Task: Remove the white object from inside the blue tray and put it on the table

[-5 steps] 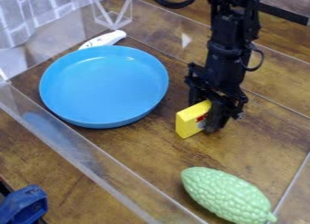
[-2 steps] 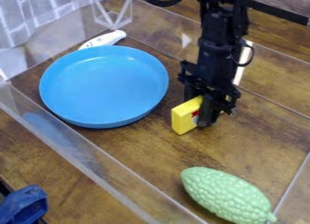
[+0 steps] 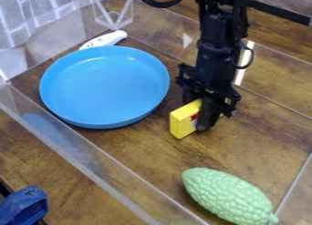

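A: What is the camera showing us?

B: The blue tray (image 3: 105, 86) is sitting at left of centre in the frame, on the table (image 3: 159, 162). A white thing (image 3: 105, 41) is lying just outside its rim, in the upper left. Another pale thing (image 3: 246, 57) is showing behind the arm, in the upper right.

A: Which one is the task meaning?

B: I am leaning towards the upper-left one, but the picture isn't settling it. Both are lying outside the tray.

A: And the gripper (image 3: 200, 112)?

B: It is reaching down right of centre, well apart from the white thing. Its jaws are looking clamped on the yellow block (image 3: 187, 121), though the dark fingers are partly hiding the contact. The green thing (image 3: 228, 198) is resting at the lower right.

A: So which step is in hand?

B: By my reading, the removal is looking done already, if that upper-left thing is the right one. The arm is busying itself with the block, which the task isn't naming.

A: What is the next move calling for?

B: If the block is staying put, it is calling for the jaws to be easing apart and the arm to be rising straight, without dragging the block or nudging the tray.
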`<state>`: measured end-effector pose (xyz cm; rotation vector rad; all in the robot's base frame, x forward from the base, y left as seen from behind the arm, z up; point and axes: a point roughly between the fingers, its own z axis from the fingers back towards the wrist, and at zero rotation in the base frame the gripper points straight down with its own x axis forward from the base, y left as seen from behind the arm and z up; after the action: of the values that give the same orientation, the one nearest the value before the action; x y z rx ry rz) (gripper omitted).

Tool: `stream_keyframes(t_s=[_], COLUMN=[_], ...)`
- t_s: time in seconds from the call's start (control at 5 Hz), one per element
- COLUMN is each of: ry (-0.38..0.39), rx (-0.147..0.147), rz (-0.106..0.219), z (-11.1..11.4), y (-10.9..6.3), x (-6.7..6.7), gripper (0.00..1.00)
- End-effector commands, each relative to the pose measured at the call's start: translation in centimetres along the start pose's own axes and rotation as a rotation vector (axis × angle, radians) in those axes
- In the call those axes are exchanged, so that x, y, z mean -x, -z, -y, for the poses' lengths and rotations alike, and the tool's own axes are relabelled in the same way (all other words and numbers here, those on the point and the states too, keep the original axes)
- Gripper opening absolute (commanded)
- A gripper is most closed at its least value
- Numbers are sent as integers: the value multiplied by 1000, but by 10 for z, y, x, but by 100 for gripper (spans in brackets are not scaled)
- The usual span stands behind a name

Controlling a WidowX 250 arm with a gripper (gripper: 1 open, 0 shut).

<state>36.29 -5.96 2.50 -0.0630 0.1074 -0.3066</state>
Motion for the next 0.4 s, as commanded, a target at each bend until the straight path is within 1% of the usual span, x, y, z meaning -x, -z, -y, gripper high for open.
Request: stream_keyframes(t_s=[0.0, 0.2], ry=[12, 10], rx=[-7, -4], rz=[75, 73], z=[9, 13], y=[-32, -36], x=[-3, -1], gripper=[0, 0])
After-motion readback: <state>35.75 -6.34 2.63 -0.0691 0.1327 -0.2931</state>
